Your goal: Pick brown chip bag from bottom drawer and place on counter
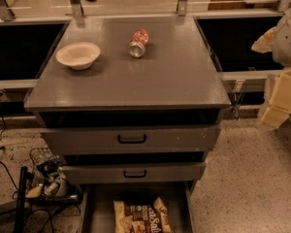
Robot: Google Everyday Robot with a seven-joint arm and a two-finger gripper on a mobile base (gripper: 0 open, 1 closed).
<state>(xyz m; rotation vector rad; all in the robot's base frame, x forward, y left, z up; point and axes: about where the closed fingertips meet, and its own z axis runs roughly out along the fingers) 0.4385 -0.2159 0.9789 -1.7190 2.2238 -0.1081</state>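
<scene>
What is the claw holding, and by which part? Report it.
Nothing, as far as shows. The claw sits at the right edge, off the counter; the brown chip bag lies untouched in the open bottom drawer.

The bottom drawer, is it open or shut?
Open: the bottom drawer is pulled out, and the brown chip bag lies flat inside it, in plain sight. The gripper is in view at the right edge.
</scene>
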